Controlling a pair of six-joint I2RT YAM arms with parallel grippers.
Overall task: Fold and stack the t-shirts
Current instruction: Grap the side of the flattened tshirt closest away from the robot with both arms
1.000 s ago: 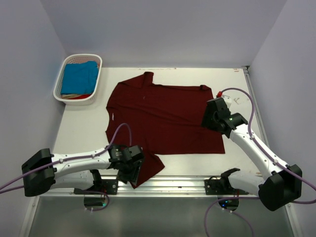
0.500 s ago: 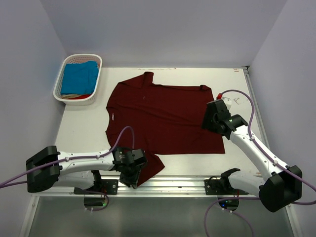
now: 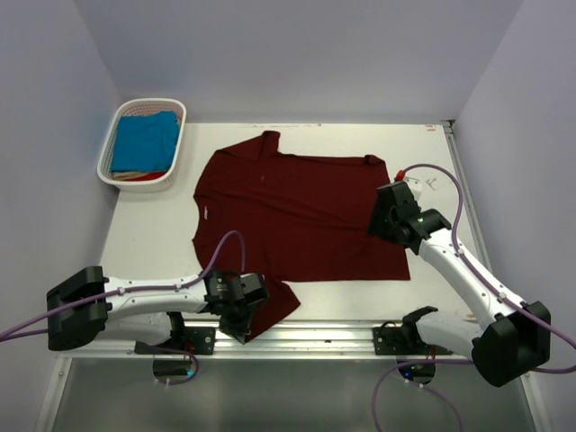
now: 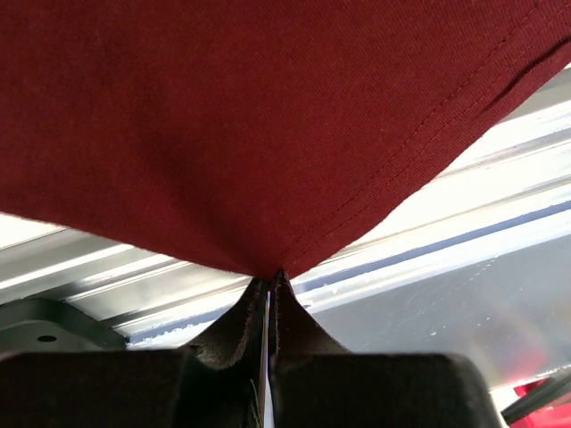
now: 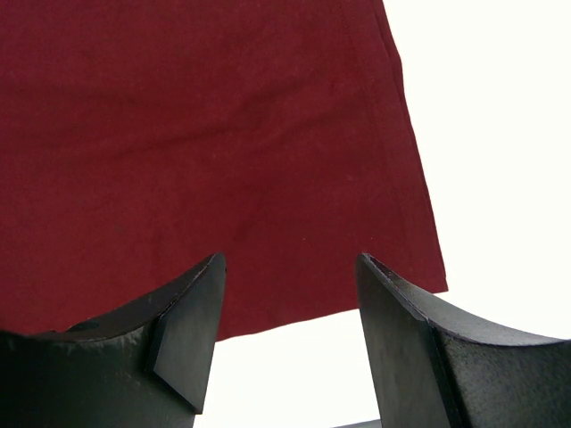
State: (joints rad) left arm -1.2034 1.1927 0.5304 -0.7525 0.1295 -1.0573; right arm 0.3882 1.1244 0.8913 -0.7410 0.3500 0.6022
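at the near edge of the worktop [image 3: 148, 236], the left fingers [image 4: 254, 308] are closed fully on the tip of the near sleeve of the maroon t-shirt [image 3: 297, 211]. the cloth is pinched at a single point just above the metal rail [image 3: 315, 335]. the garment is spread flat across the middle of the worktop, neck to the left and hem to the right. the right fingers [image 5: 192, 312] are held apart over the near hem corner; nothing is gripped by them, and contact with the cloth cannot be confirmed.

the step in hand is judged to be the first fold, started from the near sleeve. the pinch is shallow, so the sleeve should be lifted slowly and carried inward over the body, with the seam kept straight. the hem corner should be taken by the right fingers, so that the near edge is folded as one line.

the turquoise t-shirt [image 3: 144, 139] is left in the white basket [image 3: 106, 169] at the far left corner, well apart.
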